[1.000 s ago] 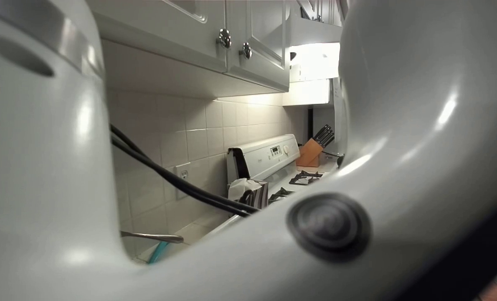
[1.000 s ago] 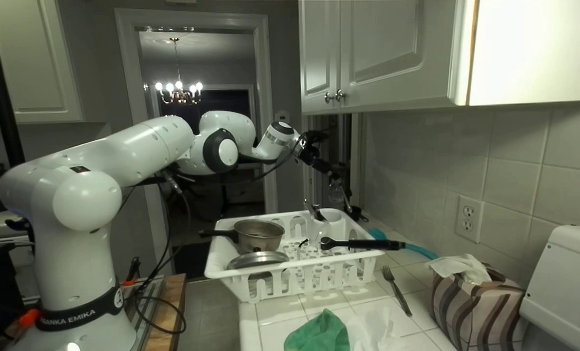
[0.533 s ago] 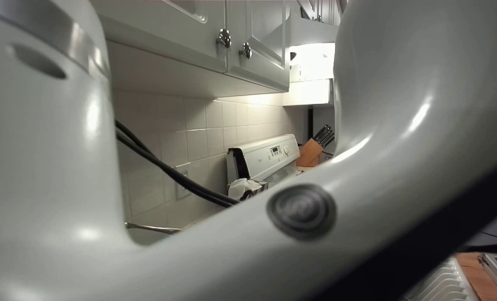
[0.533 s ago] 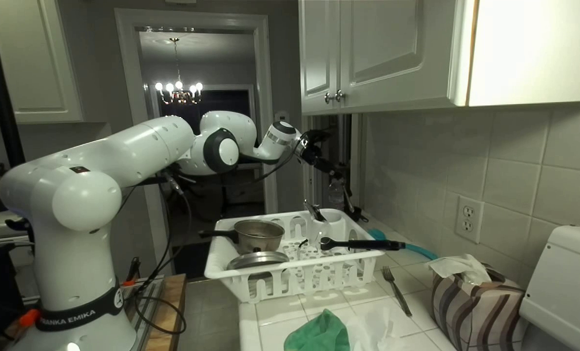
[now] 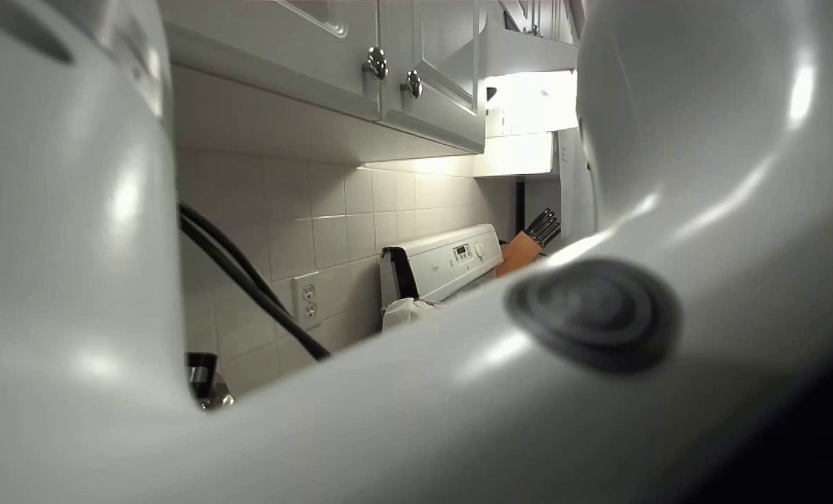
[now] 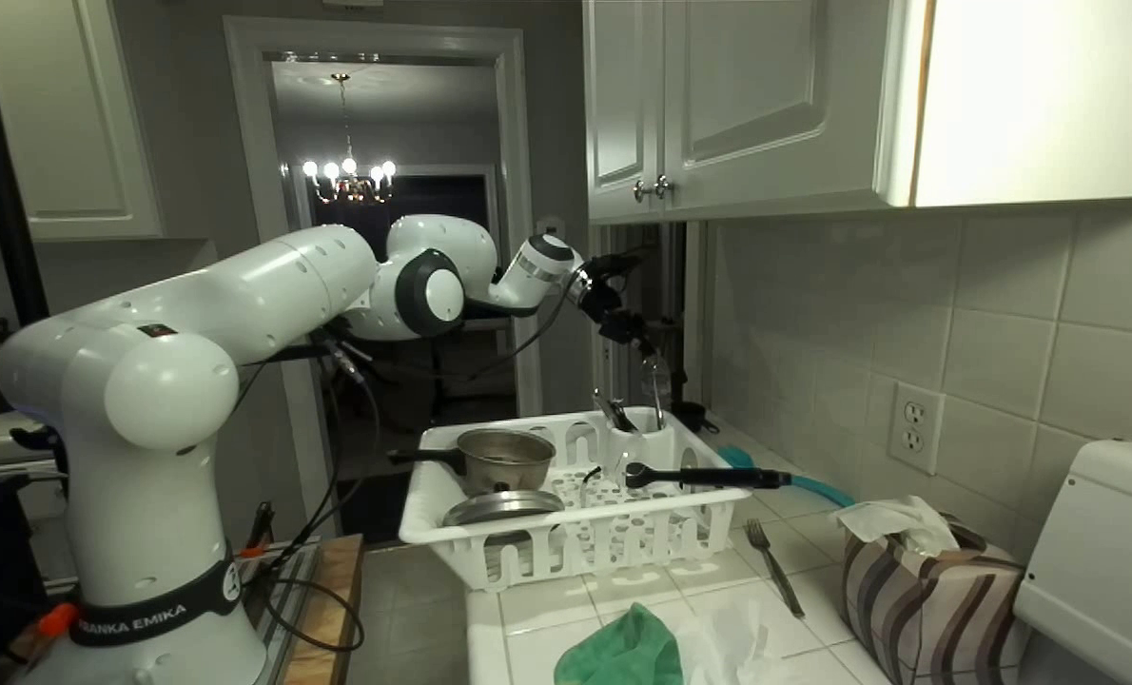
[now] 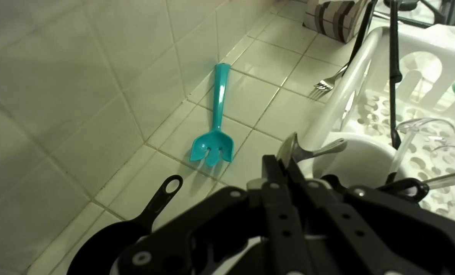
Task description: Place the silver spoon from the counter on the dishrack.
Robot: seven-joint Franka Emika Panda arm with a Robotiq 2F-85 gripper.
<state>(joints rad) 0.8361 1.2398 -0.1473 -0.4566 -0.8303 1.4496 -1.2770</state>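
Observation:
My gripper [image 7: 283,162] is shut on the bowl of the silver spoon [image 7: 327,148]. The spoon's slim handle points away from the fingers, over the white utensil cup [image 7: 359,162] in the dishrack [image 7: 359,63]. In an exterior view the gripper [image 6: 646,346] is above the far right corner of the dishrack [image 6: 623,512], with the spoon [image 6: 657,404] hanging nearly upright over the cup [image 6: 656,445]. I cannot tell whether the handle's tip is inside the cup. The tiled counter [image 6: 547,652] lies under the rack. The arm hides the spoon in the close exterior view.
The rack holds a pot [image 6: 506,461], a lid [image 6: 504,507] and a black-handled utensil [image 6: 718,478]. A fork [image 6: 773,566], a turquoise utensil [image 7: 213,143] and a black pan [image 7: 109,244] lie outside it. A tissue box [image 6: 937,599] and tiled wall [image 6: 1004,352] stand beside.
The gripper has turned and shifted slightly left in an exterior view. The spoon has swung from a slant outside the rack's corner to nearly upright over the cup. It stays gripped.

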